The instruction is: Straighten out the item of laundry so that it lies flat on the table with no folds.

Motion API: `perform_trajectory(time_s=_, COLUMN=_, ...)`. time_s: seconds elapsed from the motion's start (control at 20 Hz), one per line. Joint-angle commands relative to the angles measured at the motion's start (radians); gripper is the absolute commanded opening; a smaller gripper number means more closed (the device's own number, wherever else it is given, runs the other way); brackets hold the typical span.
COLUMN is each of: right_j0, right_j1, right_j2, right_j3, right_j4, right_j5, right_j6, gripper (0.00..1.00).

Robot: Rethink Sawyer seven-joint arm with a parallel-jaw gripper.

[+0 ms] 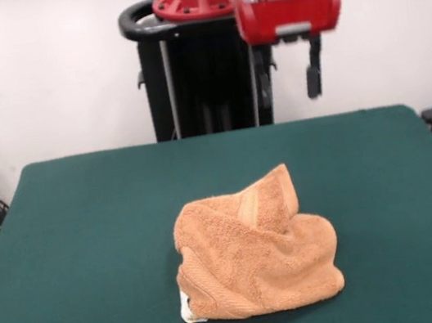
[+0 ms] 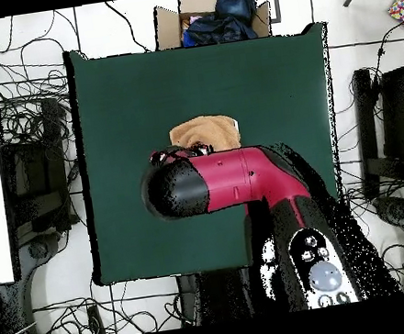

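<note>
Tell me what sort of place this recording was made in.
Most likely a robotics lab or test room. A red and black arm on a pedestal stands at a green-covered table holding only a crumpled towel, and loose cables sprawl over the floor around it.

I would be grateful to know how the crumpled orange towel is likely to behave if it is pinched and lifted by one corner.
The towel sits in soft, rounded folds, so it is probably floppy and would drape, not hold shape. Its looped pile on the felt-like table suggests it would drag rather than slide. It looks light, unlikely to roll.
</note>
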Motion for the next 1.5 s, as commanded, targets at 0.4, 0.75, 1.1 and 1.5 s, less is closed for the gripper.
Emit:
perform_trajectory(time_s=0.4, right_j0=0.024, right_j1=0.193, right_j2=0.011, right_j3=0.075, right_j4=-0.108, right_j5=-0.139, right_j6=0.046, gripper=1.0)
perform_trajectory(time_s=0.75, right_j0=0.004, right_j1=0.243, right_j2=0.014, right_j3=0.044, right_j4=-0.138, right_j5=-0.157, right_j6=0.033, gripper=1.0)
perform_trajectory(time_s=1.1, right_j0=0.0, right_j1=0.246, right_j2=0.02, right_j3=0.009, right_j4=-0.141, right_j5=-0.137, right_j6=0.026, gripper=1.0)
perform_trajectory(time_s=1.5, right_j0=-0.004, right_j1=0.245, right_j2=0.04, right_j3=-0.073, right_j4=-0.139, right_j5=-0.145, right_j6=0.003, gripper=1.0)
